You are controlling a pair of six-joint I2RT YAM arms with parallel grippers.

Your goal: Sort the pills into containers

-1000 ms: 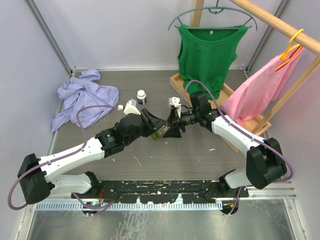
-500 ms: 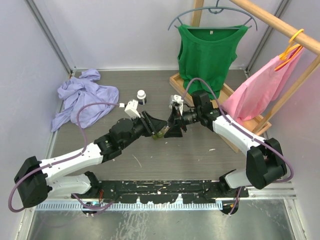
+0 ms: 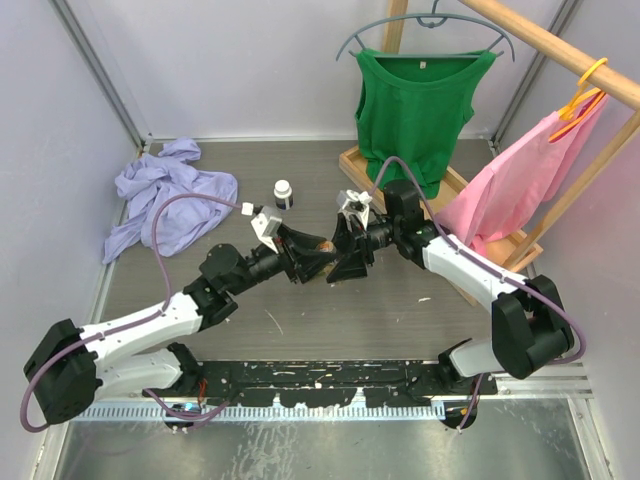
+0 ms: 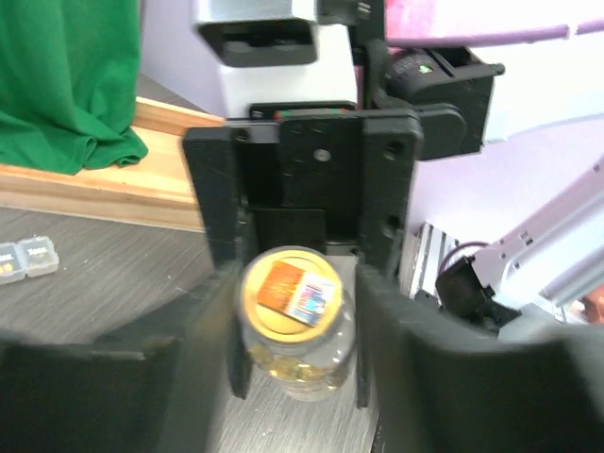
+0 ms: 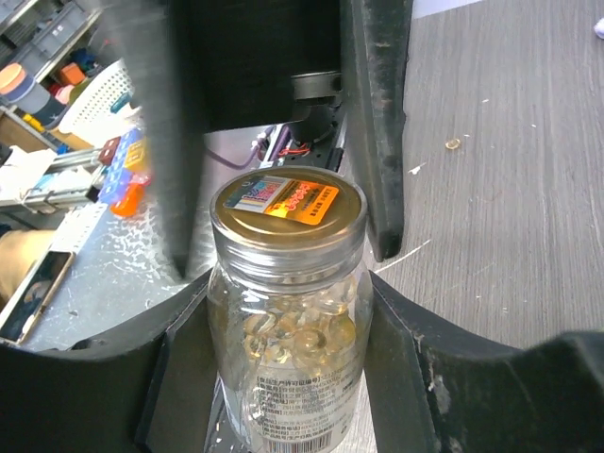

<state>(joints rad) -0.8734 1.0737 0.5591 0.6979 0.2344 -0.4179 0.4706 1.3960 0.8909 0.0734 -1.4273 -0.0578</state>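
Right gripper [image 5: 288, 294] clamps the pill bottle [image 5: 288, 340] by its body; left gripper [image 4: 294, 304] flanks the lid [image 5: 288, 206]; can't tell if it grips.

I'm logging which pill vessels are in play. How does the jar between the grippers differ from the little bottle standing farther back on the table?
The jar is clear with a gold lid, yellowish capsules showing inside; the little bottle is opaque white and dark, contents hidden. The jar is clamped in the right gripper with the left gripper on its lid; the little bottle stands alone, untouched. Both look capped.
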